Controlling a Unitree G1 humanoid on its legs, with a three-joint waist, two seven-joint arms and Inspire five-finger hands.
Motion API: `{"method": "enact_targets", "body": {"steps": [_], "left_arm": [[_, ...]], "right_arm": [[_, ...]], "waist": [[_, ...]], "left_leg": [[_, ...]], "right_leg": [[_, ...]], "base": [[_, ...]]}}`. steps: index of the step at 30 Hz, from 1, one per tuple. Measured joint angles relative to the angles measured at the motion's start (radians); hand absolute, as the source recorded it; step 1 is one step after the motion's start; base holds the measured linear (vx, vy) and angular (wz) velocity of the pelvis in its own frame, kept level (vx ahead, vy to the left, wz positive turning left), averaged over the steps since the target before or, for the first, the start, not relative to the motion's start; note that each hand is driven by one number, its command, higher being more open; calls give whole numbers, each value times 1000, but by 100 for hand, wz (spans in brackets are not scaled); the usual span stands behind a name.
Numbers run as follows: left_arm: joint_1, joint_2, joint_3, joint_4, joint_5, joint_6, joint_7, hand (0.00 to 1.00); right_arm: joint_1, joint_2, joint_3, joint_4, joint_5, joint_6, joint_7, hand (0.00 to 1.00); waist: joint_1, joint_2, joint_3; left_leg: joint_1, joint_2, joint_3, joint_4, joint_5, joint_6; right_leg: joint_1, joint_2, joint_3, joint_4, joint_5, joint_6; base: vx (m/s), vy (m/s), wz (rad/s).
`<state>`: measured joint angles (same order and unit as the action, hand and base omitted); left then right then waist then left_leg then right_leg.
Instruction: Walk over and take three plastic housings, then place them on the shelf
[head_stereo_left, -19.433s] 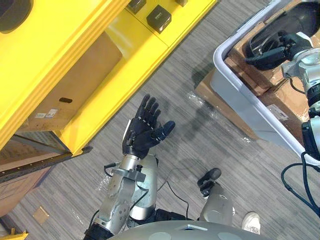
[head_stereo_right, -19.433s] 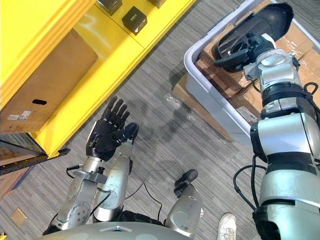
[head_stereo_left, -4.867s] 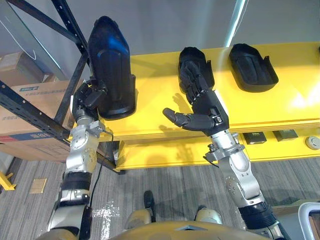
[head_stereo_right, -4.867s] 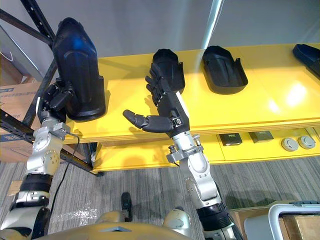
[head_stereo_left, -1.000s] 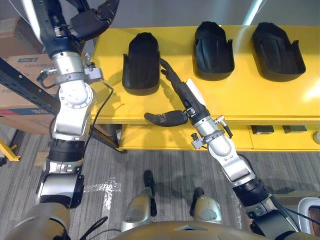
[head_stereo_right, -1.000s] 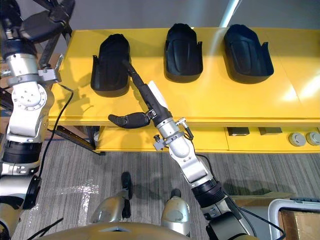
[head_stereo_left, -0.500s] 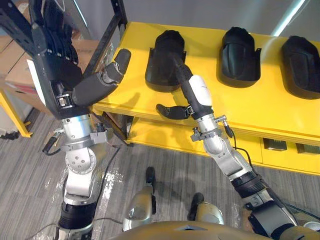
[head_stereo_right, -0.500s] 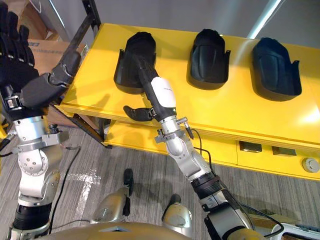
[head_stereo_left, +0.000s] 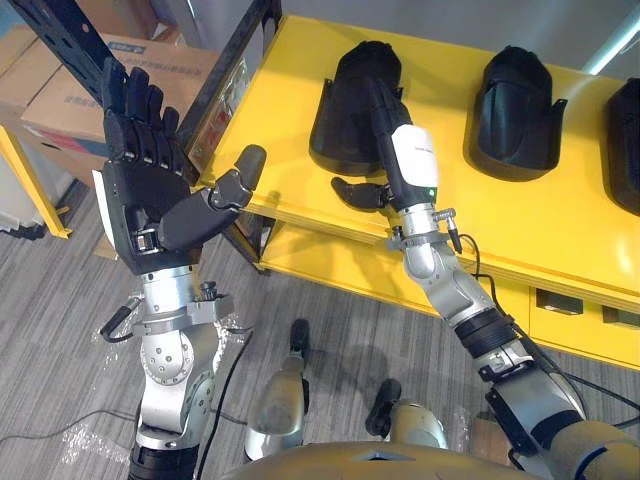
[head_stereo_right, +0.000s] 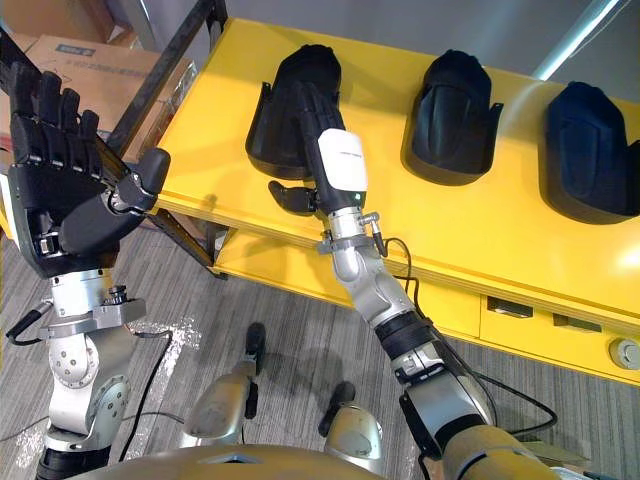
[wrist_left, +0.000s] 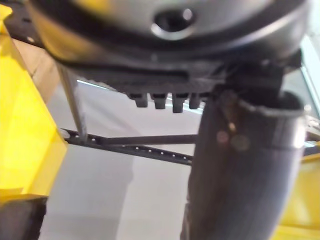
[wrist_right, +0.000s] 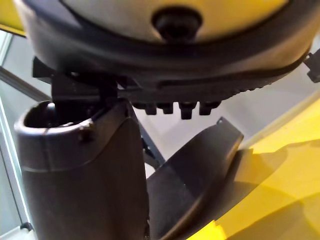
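Left hand (head_stereo_left: 150, 215): parted from the housing it carried five seconds ago, now raised beyond the end of the yellow shelf (head_stereo_left: 480, 215), fingers spread, empty. Right hand (head_stereo_left: 410, 165): fingers straight, laid on the left housing (head_stereo_left: 340, 110), thumb out. Black plastic housings, three: left housing, middle housing (head_stereo_left: 515, 85), right housing (head_stereo_right: 590, 150), in a row on the shelf.

Left hand (head_stereo_left: 150, 215), right hand (head_stereo_left: 408, 165): fingers (head_stereo_left: 135, 105) straight

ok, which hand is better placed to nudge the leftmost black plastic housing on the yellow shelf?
Right: the right hand lies straight-fingered along the leftmost black plastic housing; the left hand is raised open, off the yellow shelf, holding nothing.
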<state>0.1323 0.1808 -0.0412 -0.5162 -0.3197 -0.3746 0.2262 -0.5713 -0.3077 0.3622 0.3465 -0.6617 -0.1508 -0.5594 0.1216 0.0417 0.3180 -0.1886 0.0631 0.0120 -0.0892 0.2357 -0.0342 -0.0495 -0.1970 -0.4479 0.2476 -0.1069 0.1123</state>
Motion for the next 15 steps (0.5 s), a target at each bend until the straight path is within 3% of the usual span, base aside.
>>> {"method": "enact_targets", "body": {"steps": [15], "left_arm": [[33,-25,0,0,-80,3,-55,100]], "right_arm": [[-205,-35,-11,172,5,-6,-75,100]], "waist": [[15,9,64]], "left_leg": [[-15,0,-17,0,6,3]], "right_leg": [[-2,-8,-43,33,-26,0]], "base": [[3,-65,8]]}}
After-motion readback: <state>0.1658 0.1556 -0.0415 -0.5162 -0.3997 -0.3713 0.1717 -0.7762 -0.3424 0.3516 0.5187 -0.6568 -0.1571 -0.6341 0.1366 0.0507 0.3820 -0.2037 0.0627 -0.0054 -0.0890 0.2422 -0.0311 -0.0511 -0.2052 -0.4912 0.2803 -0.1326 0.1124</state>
